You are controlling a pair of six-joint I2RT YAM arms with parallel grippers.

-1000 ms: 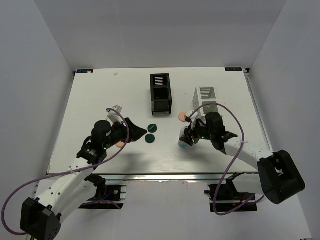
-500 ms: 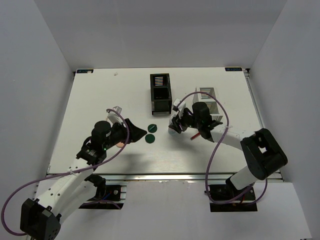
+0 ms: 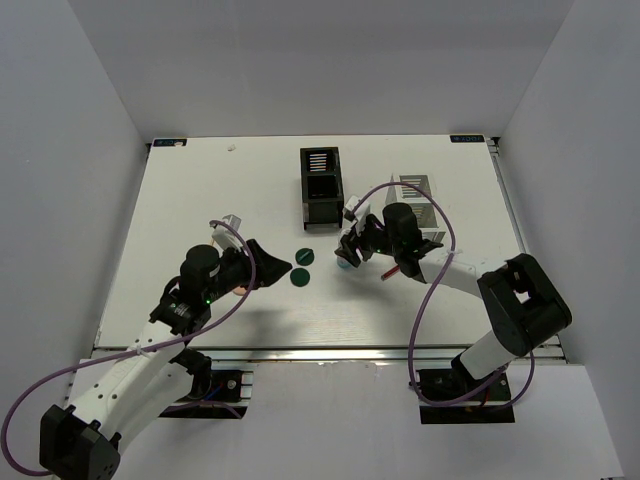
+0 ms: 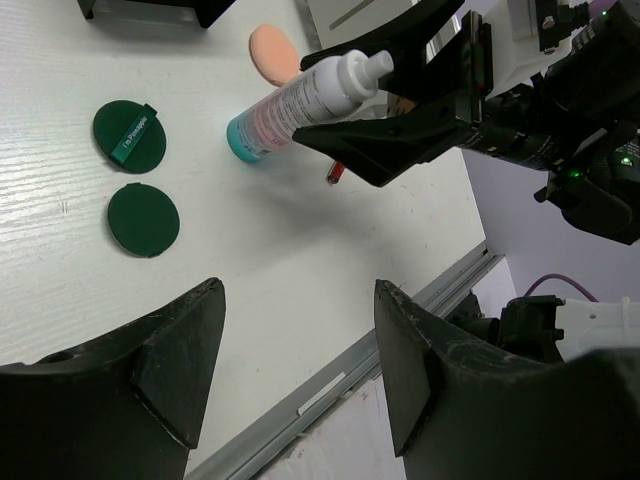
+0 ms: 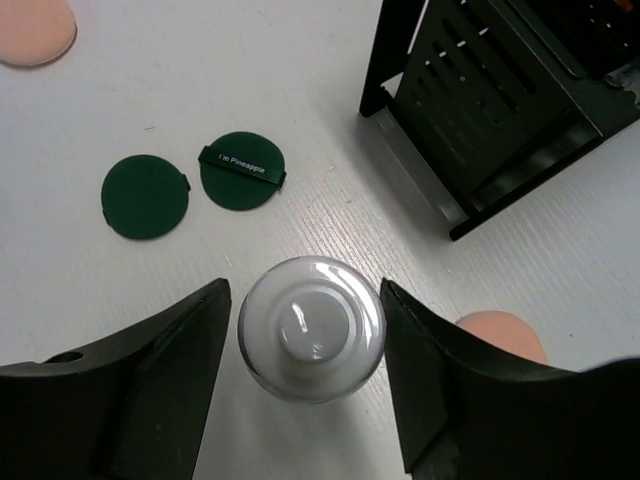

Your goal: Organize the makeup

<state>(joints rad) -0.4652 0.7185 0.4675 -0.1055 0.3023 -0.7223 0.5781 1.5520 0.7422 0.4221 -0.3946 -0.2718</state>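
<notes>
Right wrist view: the right end effector [image 5: 305, 285] straddles the bottle [image 5: 310, 340], with one finger close on each side of its white cap. Whether the pads press it or stand just off it cannot be told. The left wrist view shows the bottle tilted, cap toward that end effector and teal base low at the table [image 4: 300, 260]. It lies in front of the black organizer [image 5: 500, 100] and near the banded green disc [image 5: 243, 170] and the plain green disc [image 5: 145, 197]. The left end effector [image 4: 295, 295] hovers beside the discs, jaws wide apart and empty. Judged step in hand: handling the bottle for stowage. The next move calls for a confirmed firm grip and a lift clear of the table. The bottle must then be righted over a compartment wide enough and lowered straight in. Writing: the banded disc reads "I'm Pineapple"; no label on the bottle is legible. Loose on the table are one peach puff [image 5: 35, 30], a second puff [image 5: 500, 335] beside the right finger, and a red pencil [image 4: 335, 172].
</notes>
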